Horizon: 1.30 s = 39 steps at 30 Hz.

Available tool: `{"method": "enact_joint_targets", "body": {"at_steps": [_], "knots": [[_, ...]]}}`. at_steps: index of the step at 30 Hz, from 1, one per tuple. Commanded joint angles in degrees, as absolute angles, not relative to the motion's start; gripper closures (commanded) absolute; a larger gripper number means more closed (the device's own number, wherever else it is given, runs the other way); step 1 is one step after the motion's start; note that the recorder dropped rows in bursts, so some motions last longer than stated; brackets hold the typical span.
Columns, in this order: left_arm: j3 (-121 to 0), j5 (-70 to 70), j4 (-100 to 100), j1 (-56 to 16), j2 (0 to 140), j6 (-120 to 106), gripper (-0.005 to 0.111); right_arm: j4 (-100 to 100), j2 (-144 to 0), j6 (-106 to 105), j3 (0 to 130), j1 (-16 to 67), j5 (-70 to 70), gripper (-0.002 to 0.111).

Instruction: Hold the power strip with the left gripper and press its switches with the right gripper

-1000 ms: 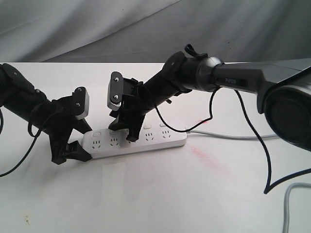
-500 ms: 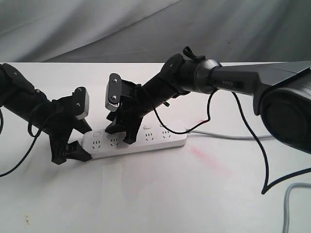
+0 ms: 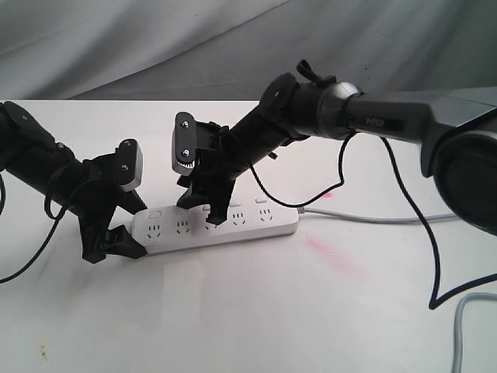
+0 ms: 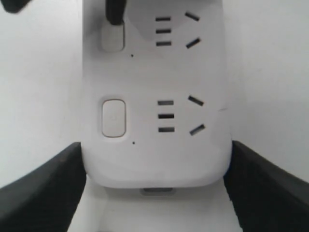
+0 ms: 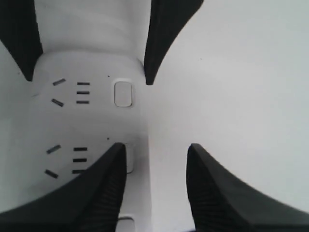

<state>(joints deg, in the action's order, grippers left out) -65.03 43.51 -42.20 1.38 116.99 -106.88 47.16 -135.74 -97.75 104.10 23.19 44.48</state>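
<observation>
Left gripper (image 3: pixel 116 245) is clamping the power strip (image 3: pixel 252 226) steady; right gripper (image 3: pixel 202 210), jaws parted and empty, is moving just above the switches.

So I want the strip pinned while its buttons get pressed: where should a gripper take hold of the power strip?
Grip the power strip at its rounded end opposite the cord, coming in endwise, jaws across the narrow width on the side walls. It lies flat, so this leaves the switches uncovered, as the left gripper shows.
</observation>
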Motion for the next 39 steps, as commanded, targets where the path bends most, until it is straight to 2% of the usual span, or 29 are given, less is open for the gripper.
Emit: {"method": "enact_joint_targets", "body": {"at_steps": [1,39], "knots": [[-65.0,43.55,-41.95,1.14,117.36,-106.48,0.044,45.62,-133.47,-95.94,103.75,21.11,47.39,0.07],[-65.0,43.55,-41.95,1.14,117.36,-106.48,0.044,40.17,-136.64,-94.41,103.75,19.86,47.44,0.07]]}}
